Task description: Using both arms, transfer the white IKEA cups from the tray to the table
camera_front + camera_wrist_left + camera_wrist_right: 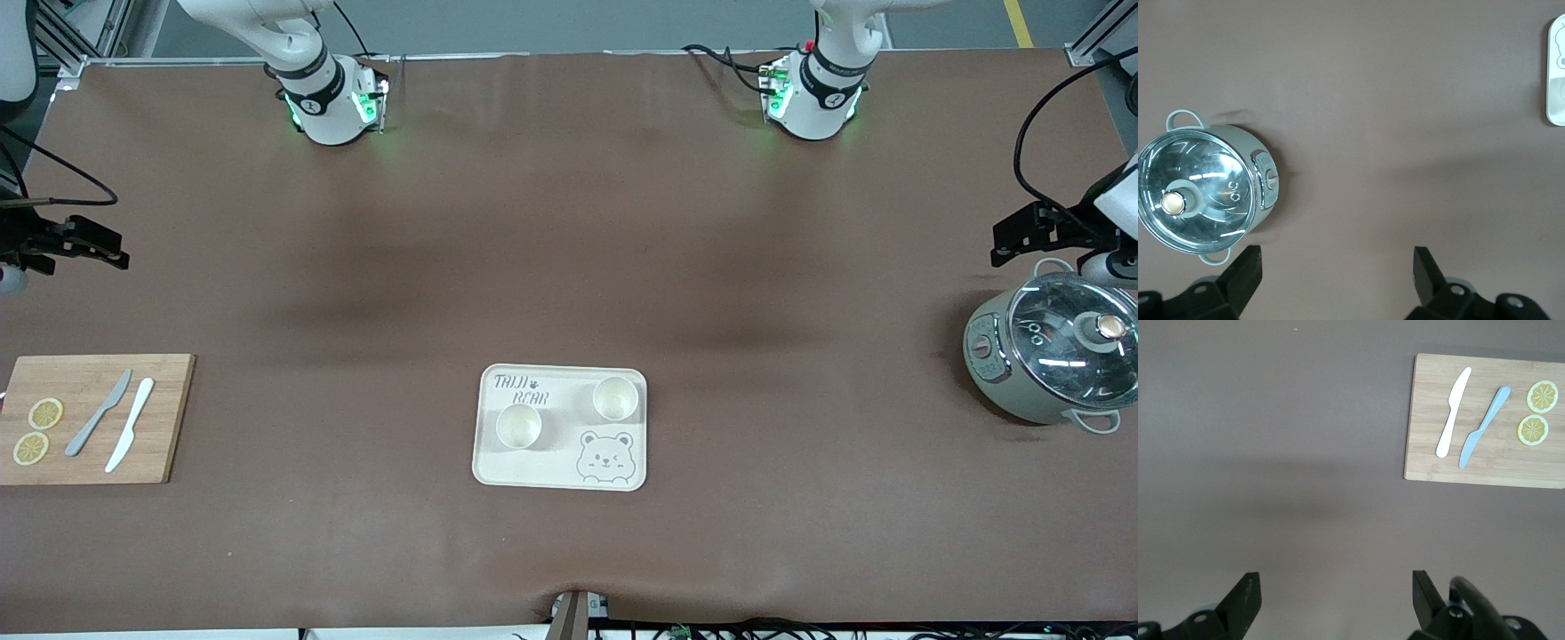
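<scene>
On the brown counter [569, 267], toward the edge nearest the front camera, lies a cream tray [560, 476] printed with a bear, and both white cups stand upright inside it. One cup [519, 427] sits toward the right arm's end of the tray, slightly nearer the front camera; the other cup [615, 397] stands at about two o'clock from it in the front view, apart from it and touching nothing but the tray. Neither cup is held. The left gripper [1022, 236] hangs in the air at the left arm's end of the counter, released with its fingers [1248, 270] spread wide, high over the bare counter beside a grey-green cooking pot [1049, 356] with a glass lid. In the left wrist view a corner of the tray shows at the frame's edge, well apart from the pot. The right gripper [89, 242] hangs at the right arm's end of the counter, also released, its fingers [1245, 593] wide apart over bare counter. Nearer the front camera than that gripper lies a wooden cutting board [93, 418] carrying a grey knife [100, 412], a white knife [131, 436] beside it, and two lemon slices [37, 431] at the board's outer end. Both arms wait away from the tray.
</scene>
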You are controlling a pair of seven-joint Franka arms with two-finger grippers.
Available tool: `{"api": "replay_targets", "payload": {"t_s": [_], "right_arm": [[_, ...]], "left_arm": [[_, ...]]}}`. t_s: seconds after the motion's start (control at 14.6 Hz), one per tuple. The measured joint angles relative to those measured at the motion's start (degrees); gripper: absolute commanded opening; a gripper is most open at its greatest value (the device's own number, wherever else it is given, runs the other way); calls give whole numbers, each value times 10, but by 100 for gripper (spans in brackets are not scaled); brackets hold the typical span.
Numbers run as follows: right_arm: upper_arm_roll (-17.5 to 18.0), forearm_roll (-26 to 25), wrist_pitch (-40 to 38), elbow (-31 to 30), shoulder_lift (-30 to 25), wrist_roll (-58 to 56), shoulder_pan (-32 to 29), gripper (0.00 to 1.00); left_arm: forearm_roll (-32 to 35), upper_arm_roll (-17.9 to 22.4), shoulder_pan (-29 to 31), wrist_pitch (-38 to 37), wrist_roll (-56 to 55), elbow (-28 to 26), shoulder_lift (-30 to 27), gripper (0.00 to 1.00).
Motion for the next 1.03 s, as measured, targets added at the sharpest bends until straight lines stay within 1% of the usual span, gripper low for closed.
{"api": "replay_targets", "payload": {"t_s": [0.34, 0.82, 0.96, 1.03], "right_arm": [[0, 0, 4, 0, 0, -25, -14, 100], [0, 0, 4, 0, 0, -29, -16, 100], [0, 0, 5, 0, 0, -50, -24, 100], [-1, 0, 5, 0, 0, -59, -31, 100]], "left_arm": [[0, -1, 0, 1, 0, 0, 0, 100], [-8, -6, -12, 3, -3, -1, 12, 100], [-11, -7, -22, 7, -20, 8, 20, 100], [-12, -8, -32, 9, -36, 22, 31, 100]]}}
